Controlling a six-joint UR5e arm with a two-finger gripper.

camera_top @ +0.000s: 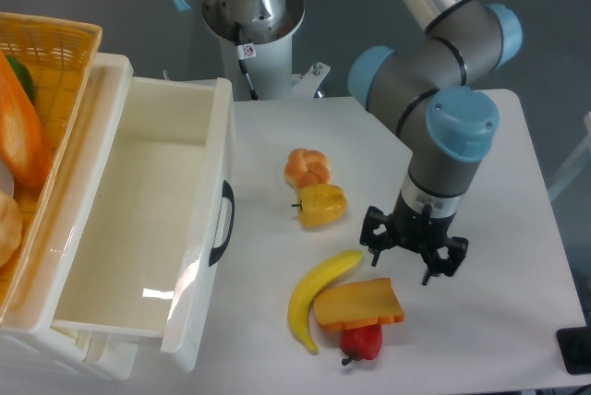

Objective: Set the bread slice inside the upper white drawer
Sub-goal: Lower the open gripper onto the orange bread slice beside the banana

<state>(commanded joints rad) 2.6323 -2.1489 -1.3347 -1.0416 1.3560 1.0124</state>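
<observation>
The bread slice [359, 304] lies flat on the white table near the front, its yellow-orange face up, resting partly over a red pepper and touching a banana. The upper white drawer [138, 220] stands pulled open at the left, empty inside, its black handle [223, 223] facing the table. My gripper [413, 254] hangs pointing down just above and to the right of the bread slice, with its fingers spread and nothing between them.
A banana [314, 296] lies left of the bread slice and a red pepper [361, 343] pokes out under it. A yellow bell pepper [321, 205] and a knotted orange bun [307, 168] sit farther back. A yellow wicker basket [55, 44] with food stands at far left.
</observation>
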